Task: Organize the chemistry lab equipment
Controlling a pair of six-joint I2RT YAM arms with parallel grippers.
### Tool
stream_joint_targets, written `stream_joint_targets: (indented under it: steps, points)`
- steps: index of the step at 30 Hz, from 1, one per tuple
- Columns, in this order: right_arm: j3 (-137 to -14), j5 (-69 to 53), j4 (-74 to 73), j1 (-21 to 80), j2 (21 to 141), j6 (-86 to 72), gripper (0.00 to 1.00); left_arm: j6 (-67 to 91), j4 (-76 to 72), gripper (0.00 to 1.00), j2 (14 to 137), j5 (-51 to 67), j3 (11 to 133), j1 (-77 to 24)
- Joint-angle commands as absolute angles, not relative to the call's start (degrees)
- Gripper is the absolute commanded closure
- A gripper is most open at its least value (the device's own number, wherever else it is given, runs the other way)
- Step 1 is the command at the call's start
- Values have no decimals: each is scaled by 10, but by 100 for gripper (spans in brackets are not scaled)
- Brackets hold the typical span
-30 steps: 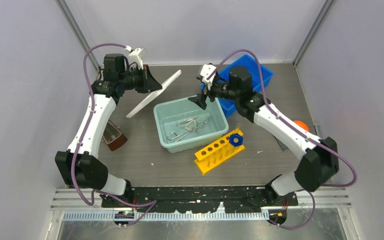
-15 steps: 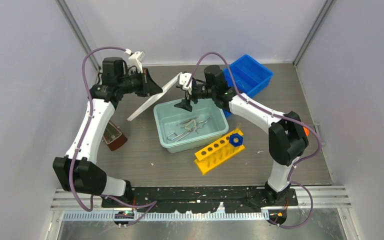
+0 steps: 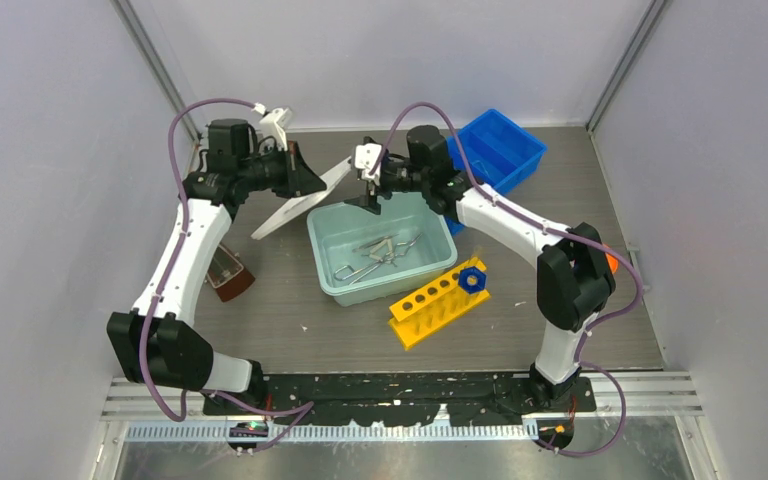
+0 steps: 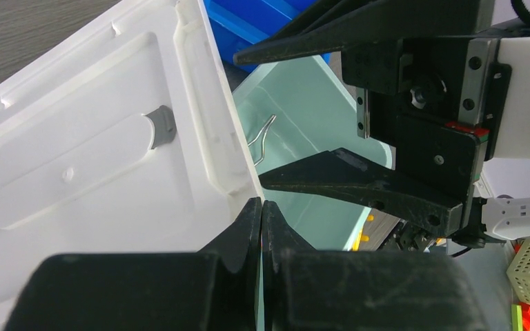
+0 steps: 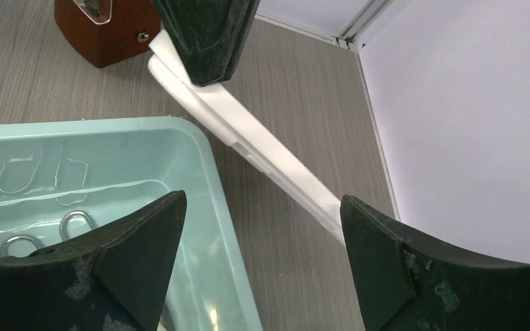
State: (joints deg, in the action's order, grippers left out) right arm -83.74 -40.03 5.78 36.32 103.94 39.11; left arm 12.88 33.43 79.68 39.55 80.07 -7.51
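Several thin silvery metal tools [image 3: 375,252] lie in the pale teal tub [image 3: 332,283]; the right wrist view shows their wire loops [image 5: 41,238], and one wire [image 4: 262,134] appears in the left wrist view. My left gripper [image 3: 305,180] [image 4: 262,201] is shut on the edge of a flat white lid [image 3: 300,203] [image 4: 96,158], holding it tilted behind the tub's left corner. The right gripper [image 3: 367,198] [image 5: 262,200] is open, its fingers astride the lid's [image 5: 262,145] free end without touching it.
A blue divided tray [image 3: 505,150] stands at the back right. A yellow tube rack [image 3: 438,305] with a blue hexagonal piece [image 3: 472,278] lies in front of the tub. A brown wooden block [image 3: 225,272] [image 5: 103,27] sits at the left, an orange ball [image 3: 603,252] at the right.
The right arm has swung left from the blue tray to the lid's free end, its jaws narrowing slightly. The left gripper has barely moved with the lid.
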Motion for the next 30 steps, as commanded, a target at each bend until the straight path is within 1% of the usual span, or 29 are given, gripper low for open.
stream_joint_targets:
  steps: [1,10,12,13,16,17,18,20,21,22,24,27,28,30]
  points:
    - [-898,-396,1,369,1048,466,11,115,308,100,776,416,800,-78]
    - [-932,-370,-59,392,1087,535,13,112,309,100,780,424,795,-78]
    - [-944,-357,-76,398,1097,558,17,109,311,100,780,427,794,-78]
    - [-951,-345,-79,401,1099,564,22,107,313,100,781,428,794,-78]
    - [-951,-327,-46,409,1108,566,26,101,316,100,783,431,796,-79]
    - [-952,-321,-31,410,1111,564,32,98,318,100,783,432,798,-79]
    - [-954,-321,-24,412,1112,559,35,95,321,100,784,431,801,-79]
    - [-955,-322,-11,412,1115,555,52,89,327,100,782,433,807,-79]
    - [-955,-322,-6,412,1116,554,56,88,329,100,781,432,809,-79]
    - [-953,-322,-4,413,1116,553,64,87,329,100,779,432,810,-79]
    - [-949,-323,5,413,1114,548,73,87,329,100,775,430,814,-79]
    - [-932,-323,49,413,1104,527,82,89,330,100,768,423,824,-79]
    - [-924,-324,54,413,1101,524,88,91,327,94,764,418,826,-79]
    - [-910,-328,71,413,1082,512,94,95,319,81,757,410,827,-79]
